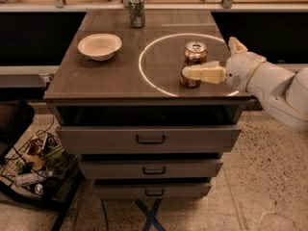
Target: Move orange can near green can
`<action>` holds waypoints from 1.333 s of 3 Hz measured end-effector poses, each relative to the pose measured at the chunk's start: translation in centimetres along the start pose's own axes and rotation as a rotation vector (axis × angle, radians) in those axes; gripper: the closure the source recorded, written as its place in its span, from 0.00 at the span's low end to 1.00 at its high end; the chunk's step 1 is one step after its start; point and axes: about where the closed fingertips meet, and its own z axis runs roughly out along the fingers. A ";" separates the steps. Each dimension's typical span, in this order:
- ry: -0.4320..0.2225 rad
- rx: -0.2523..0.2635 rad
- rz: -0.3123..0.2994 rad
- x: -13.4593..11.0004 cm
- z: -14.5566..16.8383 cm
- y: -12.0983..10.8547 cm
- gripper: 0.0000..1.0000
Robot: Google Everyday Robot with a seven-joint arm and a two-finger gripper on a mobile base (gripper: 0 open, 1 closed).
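The orange can (194,57) stands upright on the cabinet top (115,76), inside a pale ring (144,73) at the right. The green can (136,9) stands upright at the far edge, well behind and to the left of it. My gripper (210,57) reaches in from the right at the orange can's height and is open. Its near finger (204,73) lies across the front of the orange can's lower half. Its other finger (236,45) stands apart, behind and to the right of the can. The can rests on the top.
A white bowl (99,45) sits on the left of the cabinet top. The cabinet has three drawers (150,139) below. A wire basket of clutter (33,167) stands on the floor at the left. A counter edge (192,6) runs behind.
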 end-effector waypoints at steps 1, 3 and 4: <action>-0.018 -0.023 0.012 0.7 1.4 0.1 0.00; -0.014 -0.072 0.030 1.5 3.2 1.2 0.41; -0.015 -0.076 0.029 1.4 3.4 1.4 0.65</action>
